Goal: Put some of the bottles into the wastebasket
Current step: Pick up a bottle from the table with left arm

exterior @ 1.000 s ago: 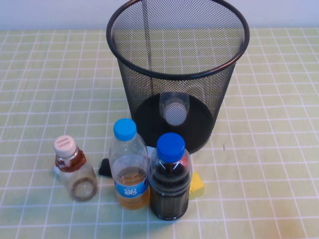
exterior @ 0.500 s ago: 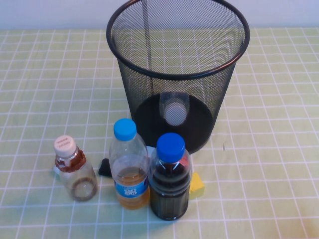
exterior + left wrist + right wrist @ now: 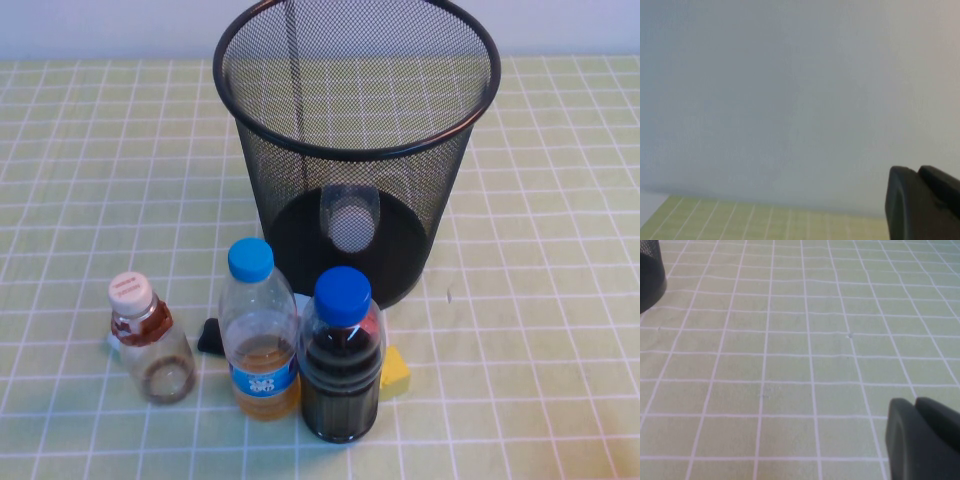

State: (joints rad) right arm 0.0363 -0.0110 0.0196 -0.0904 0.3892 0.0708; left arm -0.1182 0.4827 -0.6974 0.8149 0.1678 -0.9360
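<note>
Black wire-mesh wastebasket (image 3: 356,150) holds one clear bottle (image 3: 350,217), the short pinkish-capped bottle (image 3: 150,340) stands outside; left pincer (image 3: 924,205) and right pincer (image 3: 922,440) (grip state: cannot tell) barely show.

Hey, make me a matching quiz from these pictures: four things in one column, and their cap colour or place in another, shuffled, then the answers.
Things:
1. clear bottle
2. short bottle
3. amber bottle
4. cola bottle

Descriptions:
A. pale pinkish cap, leftmost on the table
B. lying inside the wastebasket
C. blue cap, rightmost of the standing bottles
D. blue cap, middle of the standing bottles

Pairs: 1-B, 2-A, 3-D, 4-C

Neither gripper shows in the high view; each wrist view shows only a dark edge of its own gripper.
</note>
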